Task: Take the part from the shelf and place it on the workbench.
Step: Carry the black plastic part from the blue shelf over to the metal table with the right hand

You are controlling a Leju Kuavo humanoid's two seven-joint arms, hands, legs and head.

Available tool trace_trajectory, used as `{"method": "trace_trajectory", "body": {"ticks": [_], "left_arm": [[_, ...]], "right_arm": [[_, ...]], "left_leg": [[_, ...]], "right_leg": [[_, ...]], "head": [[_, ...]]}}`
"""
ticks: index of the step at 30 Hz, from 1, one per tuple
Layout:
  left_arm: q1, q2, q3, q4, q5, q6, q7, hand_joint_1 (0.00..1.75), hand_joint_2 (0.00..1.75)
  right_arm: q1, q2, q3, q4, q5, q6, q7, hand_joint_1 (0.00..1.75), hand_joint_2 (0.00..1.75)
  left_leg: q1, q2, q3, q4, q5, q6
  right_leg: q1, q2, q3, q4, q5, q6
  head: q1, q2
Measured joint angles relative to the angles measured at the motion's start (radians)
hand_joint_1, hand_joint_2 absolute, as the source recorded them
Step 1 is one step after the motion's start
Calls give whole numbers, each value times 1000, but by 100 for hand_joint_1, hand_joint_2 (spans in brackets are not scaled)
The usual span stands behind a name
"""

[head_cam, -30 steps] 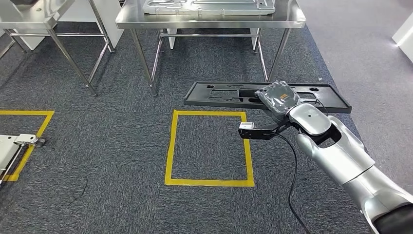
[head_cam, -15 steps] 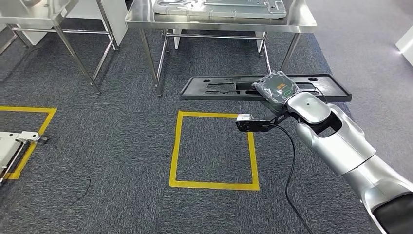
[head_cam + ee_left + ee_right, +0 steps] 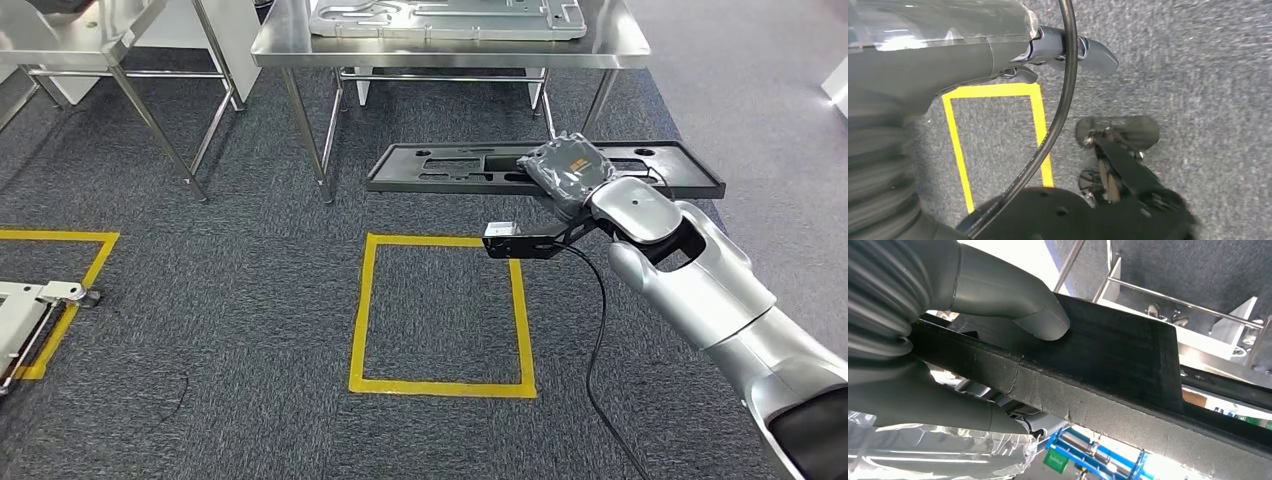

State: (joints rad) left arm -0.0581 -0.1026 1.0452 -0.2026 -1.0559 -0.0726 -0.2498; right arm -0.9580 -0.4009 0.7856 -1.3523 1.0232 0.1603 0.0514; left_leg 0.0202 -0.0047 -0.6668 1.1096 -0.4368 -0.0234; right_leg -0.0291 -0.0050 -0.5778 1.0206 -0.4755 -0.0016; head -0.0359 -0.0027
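Above carpet, right hand (image 3: 568,178) grips black part (image 3: 450,168), fingers hidden beneath; left hand (image 3: 998,45) unclear.

Right hand (image 3: 568,178) grips the black part (image 3: 450,170), arm outstretched.

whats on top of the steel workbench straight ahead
On the steel workbench lies a flat light grey metal plate with cut-outs. Its far part runs out of the picture, so the rest of the tabletop cannot be seen. The right hand holds the black part in front.

Bare carpet (image 3: 250,300) ahead up to the steel workbench (image 3: 450,48), its legs (image 3: 310,135) as obstacles
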Motion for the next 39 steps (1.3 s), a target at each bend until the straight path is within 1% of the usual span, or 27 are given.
{"method": "trace_trajectory", "body": {"ticks": [1,2,5,7,8,10,11,12,13,15,16,17,19,21,22,23,25,26,27,28,30,31,32,33,36,38,39], "left_arm": [[-1,0,0,0,0,0,0,0,175],[-1,0,0,0,0,0,0,0,175],[0,0,0,0,0,0,1,0,175],[-1,0,0,0,-1,0,0,0,175],[-1,0,0,0,-1,0,0,0,175],[-1,0,0,0,-1,0,0,0,175],[-1,0,0,0,-1,0,0,0,175],[-1,0,0,0,-2,0,0,0,175],[-1,0,0,0,-2,0,0,0,175],[-1,0,0,0,-2,0,0,0,175],[-1,0,0,0,-2,0,0,0,175],[-2,-1,0,0,-2,-1,0,0,175],[-2,-1,0,0,-2,-1,0,0,175],[-2,0,0,0,-2,0,0,0,175],[-2,0,0,0,-2,-1,0,0,175],[-3,0,0,0,-3,-1,0,0,175],[-2,0,0,0,-3,-1,0,0,175],[-1,0,0,0,-3,-1,0,0,175],[0,1,0,0,-3,-1,0,0,175],[1,1,0,0,-3,-1,0,0,175],[1,1,0,0,-3,-1,1,0,175],[0,1,0,0,-3,-1,1,0,175],[0,1,0,0,-3,-1,1,0,175],[0,1,0,0,-3,-1,1,0,175],[0,2,0,0,-4,-1,1,0,175],[-1,2,0,0,-4,-1,0,0,175],[-1,2,0,0,-5,-1,0,0,175]], "right_arm": [[-1,0,0,0,0,0,0,175,175],[-2,0,0,0,0,0,1,175,175],[-3,1,1,1,-2,-1,1,175,175],[-6,1,1,0,-4,-1,2,175,175],[-8,1,1,1,-5,-2,2,175,175],[-9,1,2,3,-5,-2,3,175,175],[-7,1,2,5,-5,-1,3,175,175],[-5,1,2,6,-6,-1,3,175,175],[-4,1,3,8,-6,-1,3,175,175],[-5,1,3,9,-6,-2,3,175,175],[-7,1,3,9,-6,-2,3,175,175],[-9,1,3,9,-6,-2,3,175,175],[-10,1,3,10,-6,-2,3,175,175],[-9,1,3,9,-7,-2,4,175,175],[-10,1,3,9,-7,-2,4,175,175],[-11,1,4,9,-7,-2,4,175,175],[-11,1,5,9,-7,-2,4,175,175],[-11,1,6,9,-7,-2,4,175,175],[-10,1,7,9,-7,-2,3,175,175],[-9,1,9,10,-7,-2,3,175,175],[-10,1,10,10,-7,-2,3,175,175],[-11,1,10,10,-7,-2,4,175,175],[-13,1,11,11,-7,-2,4,175,175],[-15,1,11,12,-7,-2,4,175,175],[-15,2,12,14,-8,-2,4,175,175],[-18,3,12,15,-10,-4,4,175,175],[-18,2,12,17,-11,-5,5,175,175]], "left_leg": [[-1,0,22,-47,15,4],[-4,-1,32,-70,16,9],[-8,-2,37,-81,10,31],[-5,-3,48,-92,9,48],[-5,-3,52,-95,8,54],[-9,-3,58,-95,2,63],[-12,-4,62,-94,-2,66],[-14,-5,67,-93,-7,67],[-16,-5,73,-92,-12,67],[-20,-6,85,-89,-23,64],[-22,-7,88,-87,-29,61],[-23,-6,88,-86,-32,57],[-23,-6,88,-88,-36,47],[-23,-4,90,-82,-47,36],[-22,-3,80,-55,-62,31],[-20,-2,58,-7,-84,25],[-13,-2,-15,128,-134,15],[-10,-2,-48,178,-142,10],[-7,-2,-66,195,-131,7],[-5,-1,-65,172,-100,5],[-2,-1,-18,45,-14,5],[-3,0,9,-17,12,7],[-5,0,26,-56,22,12],[-8,-1,33,-71,18,17],[-10,-3,43,-87,12,37],[-6,-4,58,-100,12,51],[-6,-4,63,-103,9,56]], "right_leg": [[0,1,1,2,-4,6],[1,1,1,2,-6,13],[0,2,1,-4,-8,31],[-2,2,-15,36,-31,37],[-1,2,-41,88,-55,37],[1,3,-121,226,-103,37],[1,3,-153,270,-107,37],[2,3,-168,279,-92,35],[3,3,-162,248,-57,32],[7,3,-110,119,23,20],[11,3,-85,61,45,15],[15,4,-70,25,53,11],[20,5,-65,7,47,5],[13,5,-54,-1,45,-2],[9,4,-45,-7,43,-6],[5,3,-36,-10,39,-10],[6,1,-26,-11,30,-16],[6,1,-21,-11,26,-16],[6,2,-16,-10,21,-15],[4,2,-10,-8,15,-13],[2,3,6,-5,1,-5],[2,4,10,-3,-5,0],[4,5,12,-3,-9,6],[5,5,11,-3,-11,12],[5,5,13,-5,-17,30],[4,4,-12,53,-46,36],[4,4,-43,112,-69,36]], "head": [[0,0],[0,0],[0,0],[0,0],[0,0],[0,0],[0,0],[0,0],[0,0],[0,0],[0,0],[0,0],[0,0],[0,0],[0,0],[0,0],[0,0],[0,0],[0,0],[0,0],[0,0],[0,0],[0,0],[0,0],[0,0],[0,0],[0,0]]}}
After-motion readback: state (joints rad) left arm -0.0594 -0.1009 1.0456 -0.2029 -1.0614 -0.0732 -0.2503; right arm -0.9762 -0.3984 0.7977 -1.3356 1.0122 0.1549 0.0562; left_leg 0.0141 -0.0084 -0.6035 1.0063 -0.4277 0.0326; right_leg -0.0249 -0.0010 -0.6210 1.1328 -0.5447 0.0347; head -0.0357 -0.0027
